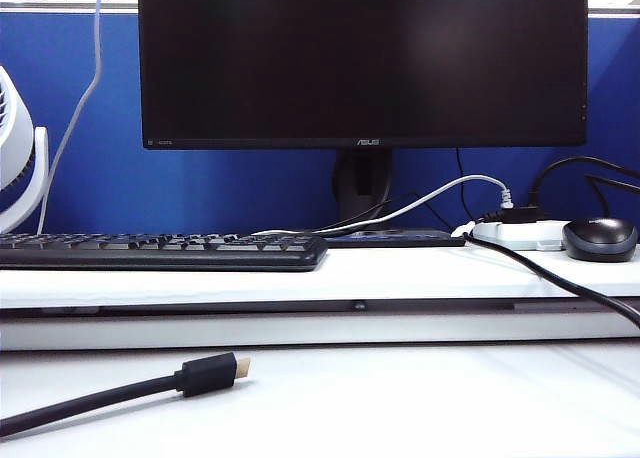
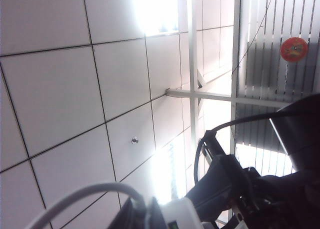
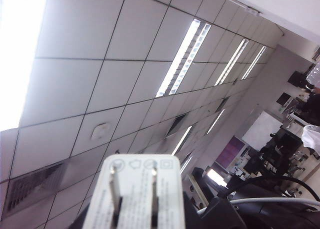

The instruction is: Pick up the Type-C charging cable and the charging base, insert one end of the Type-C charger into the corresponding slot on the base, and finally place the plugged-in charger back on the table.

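Both wrist views point up at the ceiling, and neither gripper shows in the exterior view. My left gripper (image 2: 145, 213) is shut on the thin white Type-C charging cable (image 2: 85, 195), which arcs away from its dark fingers. Right beside those fingers sits the white charging base (image 2: 179, 214), a green-lined port showing. Whether the plug sits in a port is hidden. In the right wrist view the charging base (image 3: 134, 189) stands prongs-up, with my right gripper (image 3: 135, 220) shut on its sides. The white table (image 1: 420, 398) lies bare at the front right.
A thick black cable with a gold-tipped plug (image 1: 205, 375) lies on the front left of the table. On the raised shelf (image 1: 400, 273) stand a keyboard (image 1: 160, 250), a monitor (image 1: 362, 63), a white power strip (image 1: 520, 235) and a mouse (image 1: 600, 238). A fan (image 1: 15, 148) stands at the far left.
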Controlling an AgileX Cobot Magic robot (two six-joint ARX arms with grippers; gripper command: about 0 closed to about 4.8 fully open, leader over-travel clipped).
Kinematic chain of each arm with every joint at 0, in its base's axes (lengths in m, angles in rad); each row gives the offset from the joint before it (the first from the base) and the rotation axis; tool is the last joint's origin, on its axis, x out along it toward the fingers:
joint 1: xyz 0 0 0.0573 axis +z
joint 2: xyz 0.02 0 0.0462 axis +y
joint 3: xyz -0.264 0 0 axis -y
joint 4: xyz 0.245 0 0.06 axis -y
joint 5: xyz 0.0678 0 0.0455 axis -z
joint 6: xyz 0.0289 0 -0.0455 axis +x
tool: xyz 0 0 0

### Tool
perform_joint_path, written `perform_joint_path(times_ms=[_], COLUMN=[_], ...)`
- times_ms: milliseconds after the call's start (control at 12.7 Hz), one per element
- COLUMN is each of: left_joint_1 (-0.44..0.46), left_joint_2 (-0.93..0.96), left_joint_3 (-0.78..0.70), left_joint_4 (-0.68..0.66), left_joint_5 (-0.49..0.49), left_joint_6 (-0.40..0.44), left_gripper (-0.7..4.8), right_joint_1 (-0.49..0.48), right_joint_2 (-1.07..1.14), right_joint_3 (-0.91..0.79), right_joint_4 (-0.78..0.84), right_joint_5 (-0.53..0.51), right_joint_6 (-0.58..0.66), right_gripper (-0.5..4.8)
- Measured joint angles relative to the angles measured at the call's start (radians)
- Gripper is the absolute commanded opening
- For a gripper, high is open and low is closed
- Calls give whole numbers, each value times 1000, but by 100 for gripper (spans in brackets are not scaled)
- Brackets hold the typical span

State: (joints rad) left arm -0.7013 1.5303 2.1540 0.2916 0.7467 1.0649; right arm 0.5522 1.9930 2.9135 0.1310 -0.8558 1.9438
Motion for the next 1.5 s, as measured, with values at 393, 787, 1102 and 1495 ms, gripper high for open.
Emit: perform_joint_path(times_ms=[393, 787, 1102, 1495], left_joint_1=[10, 12, 17, 27], left_joint_2=[-4, -3, -4, -5], left_joint_3=[0, 2, 2, 2], left_joint_4=[-11, -12, -16, -23], left_joint_5=[52, 63, 99, 108], left_joint_6=[-26, -26, -26, -26], left_gripper=[-6, -6, -6, -5], right_joint_1=[-1, 0, -1, -2], right_joint_2=[0, 0, 0, 0], right_joint_3=[1, 1, 1, 0], right_joint_4=[7, 6, 12, 18], right_joint_5=[-42, -51, -78, -87], right_joint_6=[-18, 21, 19, -35], right_gripper=[-2, -2, -2, -3])
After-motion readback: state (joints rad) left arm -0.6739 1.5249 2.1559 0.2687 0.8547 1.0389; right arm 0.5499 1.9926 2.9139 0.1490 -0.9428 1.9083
